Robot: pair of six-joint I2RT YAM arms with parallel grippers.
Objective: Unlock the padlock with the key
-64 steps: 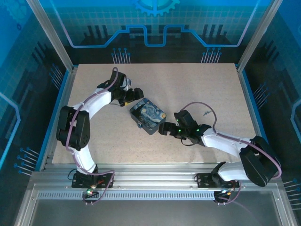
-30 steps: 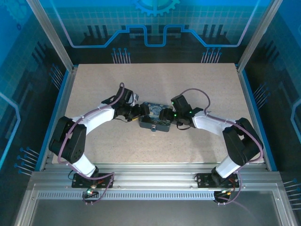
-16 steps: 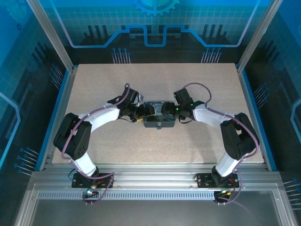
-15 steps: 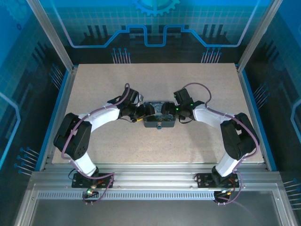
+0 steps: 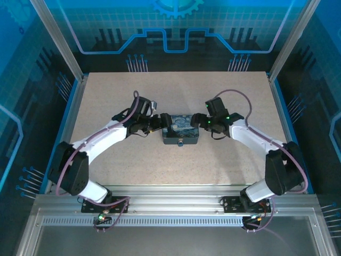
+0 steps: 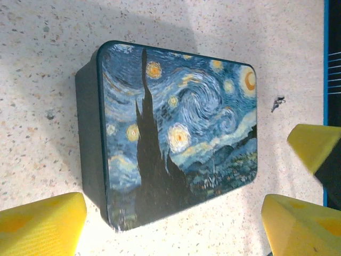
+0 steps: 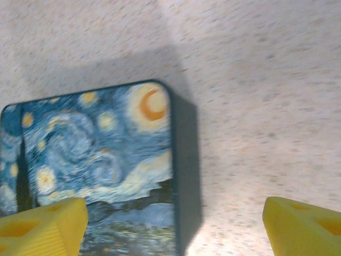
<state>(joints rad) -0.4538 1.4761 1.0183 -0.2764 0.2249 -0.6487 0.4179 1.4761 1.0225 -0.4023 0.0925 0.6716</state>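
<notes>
The padlock (image 5: 181,143), as far as I can make it out, is the small pale nub on the near wall of the tin (image 5: 181,127), facing my bases. From above it is too small for me to tell its shackle or its keyhole. The tin lies flat near the middle of the table (image 5: 213,165) with its painted lid up and its long side running left to right. My left gripper (image 5: 158,121) stands just beside its left end and my right gripper (image 5: 201,121) just beside its right end. Both are spread wide and hold nothing. In the left wrist view my yellow fingertips (image 6: 42,224) frame the near part of the lid without pressing on it, and in the right wrist view my fingertips (image 7: 303,224) sit on either side of the tin's corner, again apart from it. On the bare table beyond the tin, the left wrist view shows a small dark thing (image 6: 277,102) that may be the key, though I cannot be sure. I judge that I am at the setting-up step: the tin is squared between my arms, the lock is untouched and no key is in hand. The next move calls for one gripper to close finely on that thin, flat piece and lift it cleanly. The other must come round to the near wall and steady the padlock so the key can be lined up.
</notes>
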